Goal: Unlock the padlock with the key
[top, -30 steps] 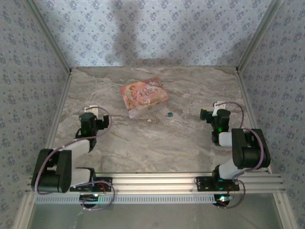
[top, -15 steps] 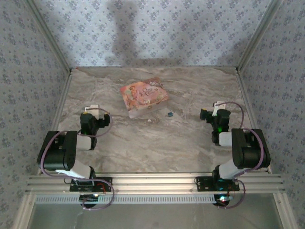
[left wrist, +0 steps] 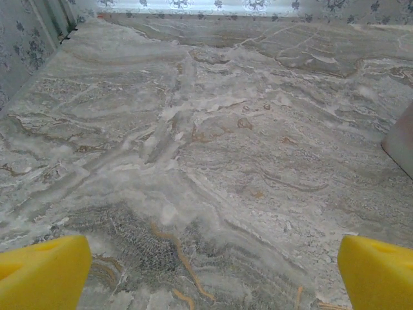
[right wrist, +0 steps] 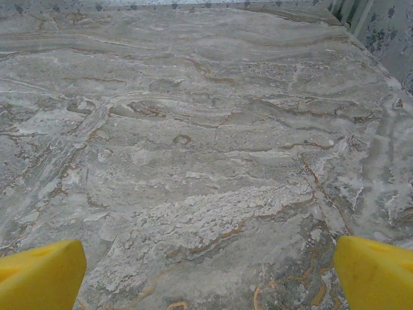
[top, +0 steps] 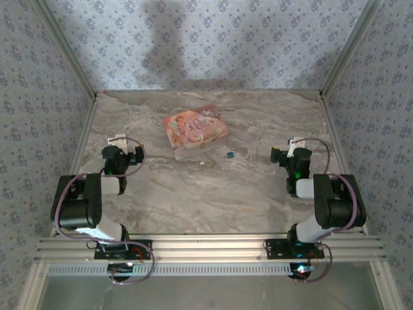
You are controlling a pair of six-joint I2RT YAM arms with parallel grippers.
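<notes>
The padlock (top: 230, 154) is a tiny blue thing on the marble table, just right of the pink picture box (top: 195, 131). The key is too small to make out. My left gripper (top: 118, 139) is at the table's left side, well left of the box. In the left wrist view it (left wrist: 210, 278) is open, its yellow fingertips (left wrist: 42, 274) wide apart over bare marble. My right gripper (top: 295, 142) is at the right side, to the right of the padlock. In the right wrist view it (right wrist: 206, 274) is open too, with nothing between its fingertips (right wrist: 374, 274).
A small white speck (top: 202, 163) lies in front of the box. A corner of the box (left wrist: 403, 142) shows at the right edge of the left wrist view. Metal posts and patterned walls enclose the table (top: 213, 194) on three sides.
The left wrist has moved slightly farther from the base. The right arm, box and padlock have not moved.
</notes>
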